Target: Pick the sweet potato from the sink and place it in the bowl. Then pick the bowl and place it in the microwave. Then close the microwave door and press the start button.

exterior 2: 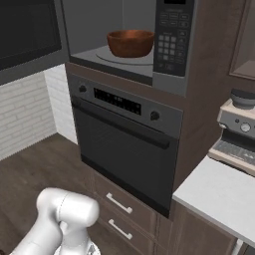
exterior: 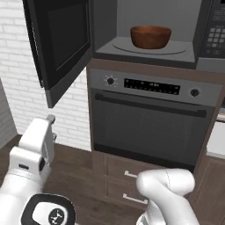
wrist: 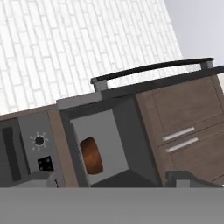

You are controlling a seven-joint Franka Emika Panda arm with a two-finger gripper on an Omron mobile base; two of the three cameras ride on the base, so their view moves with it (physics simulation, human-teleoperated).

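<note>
A: bowl (exterior: 150, 36) location?
B: in the microwave (exterior: 145, 55), on the glass turntable (exterior: 176, 49); microwave door (exterior: 59, 44) swung wide open to the left (oven (exterior: 151, 123) just below).
A: gripper (wrist: 113, 178)?
B: low, left of the oven, well apart from the bowl; jaws spread wide, holding nothing; sweet potato can't tell.

So there's a built-in oven (exterior: 151, 125) with a dark glass door, bar handle (exterior: 149, 104), two knobs and a display strip (exterior: 151, 86). Wooden drawers (exterior 2: 122, 211) sit below it. On the right, an espresso machine (exterior 2: 236, 132) sits on a pale counter (exterior 2: 219, 196). White brick wall (exterior: 17, 66) on the left, dark wood floor (exterior 2: 35, 169).
</note>
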